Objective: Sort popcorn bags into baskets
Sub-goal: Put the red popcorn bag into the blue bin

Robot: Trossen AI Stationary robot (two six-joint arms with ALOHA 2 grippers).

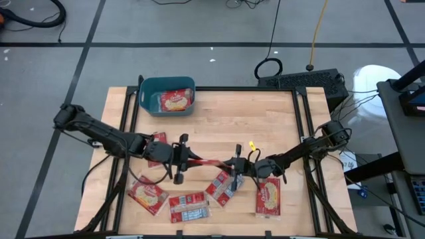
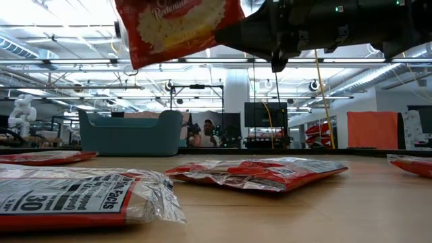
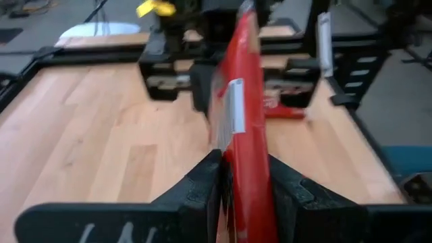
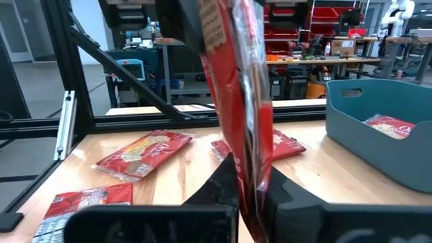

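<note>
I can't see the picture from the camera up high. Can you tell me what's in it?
Two dark robot arms meet over a wooden table, the left gripper and right gripper both pinching one red popcorn bag stretched between them. More popcorn bags lie flat near the table's front edge, and a teal basket at the back left holds one bag.

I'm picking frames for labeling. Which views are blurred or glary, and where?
Left wrist view: the held popcorn bag and the far arm behind it are smeared with blur. Low view: bright ceiling lights wash out the top; the nearest bag is soft. High view: evenly lit. Right wrist view: the basket is sharp.
</note>
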